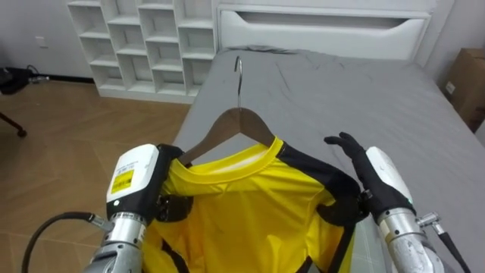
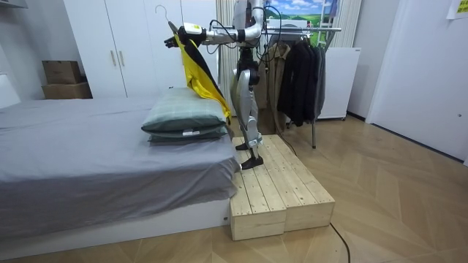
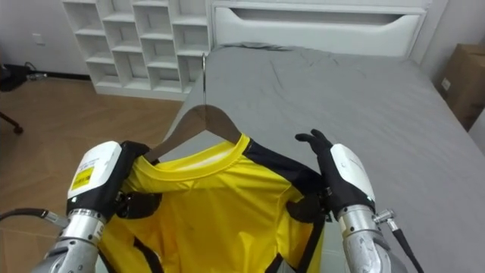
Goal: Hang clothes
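We're looking at a grey bed [image 1: 364,98], white cubby shelves [image 1: 144,45] to its left (wood floor [image 1: 61,152] below), stacked pillows [image 2: 186,120], and a wooden platform [image 2: 281,193].

Bedroom in a home: grey bed [image 1: 364,98] with white headboard [image 1: 318,34] ahead of the left hand [image 1: 136,178], white cubby shelving [image 1: 144,45] beyond it — wardrobe [image 2: 139,44] and clothes rack [image 2: 314,29] nearby.

Quick tally: 1 yellow shirt [image 1: 242,208], 1 wooden hanger [image 1: 226,126], and 2 robot hands of mine, i.e. left robot hand [image 1: 136,180] and right robot hand [image 1: 381,180]. Also 1 bed [image 1: 364,98], 2 pillows [image 2: 183,120], 1 white cubby shelf [image 1: 144,45]. Room view adds 2 cardboard boxes [image 2: 64,80], 1 clothes rack [image 2: 311,31], 1 wooden platform [image 2: 281,190].
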Controlling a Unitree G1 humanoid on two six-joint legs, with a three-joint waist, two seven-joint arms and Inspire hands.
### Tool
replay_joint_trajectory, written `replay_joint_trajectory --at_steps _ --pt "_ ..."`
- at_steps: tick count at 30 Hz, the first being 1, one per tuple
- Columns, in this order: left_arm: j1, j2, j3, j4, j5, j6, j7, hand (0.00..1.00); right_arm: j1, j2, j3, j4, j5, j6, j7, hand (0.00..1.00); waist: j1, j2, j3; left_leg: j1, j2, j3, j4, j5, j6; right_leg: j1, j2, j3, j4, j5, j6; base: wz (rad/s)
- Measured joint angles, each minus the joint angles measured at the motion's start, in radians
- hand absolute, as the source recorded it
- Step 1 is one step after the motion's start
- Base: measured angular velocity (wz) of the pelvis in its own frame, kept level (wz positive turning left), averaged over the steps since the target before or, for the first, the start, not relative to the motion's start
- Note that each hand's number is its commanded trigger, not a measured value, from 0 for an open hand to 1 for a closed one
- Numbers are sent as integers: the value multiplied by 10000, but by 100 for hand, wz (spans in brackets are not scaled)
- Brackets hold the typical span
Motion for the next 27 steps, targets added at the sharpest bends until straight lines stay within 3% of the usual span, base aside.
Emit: replay_joint_trajectory --at_steps 10,21,27 --pt "0 -168 -107 -9 -32 53 36 100 -438 387 201 69 27 101 -186 0 -21 11 3 -18 -6 -107 54 0 0 76 8 -97 6 0 0 2" --pt "-1 -414 -436 -5 -4 725 -10 100 -715 551 425 788 -242 461 -305 0 -21 32 16 -44 -37 -261 84 1 1 140 8 -210 -2 0 0 4" --pt "0 -372 -578 -19 -10 966 -35 100 -811 696 501 997 -385 600 -390 0 -14 27 30 -46 -52 -266 62 1 2 137 -3 -214 -4 0 0 0"
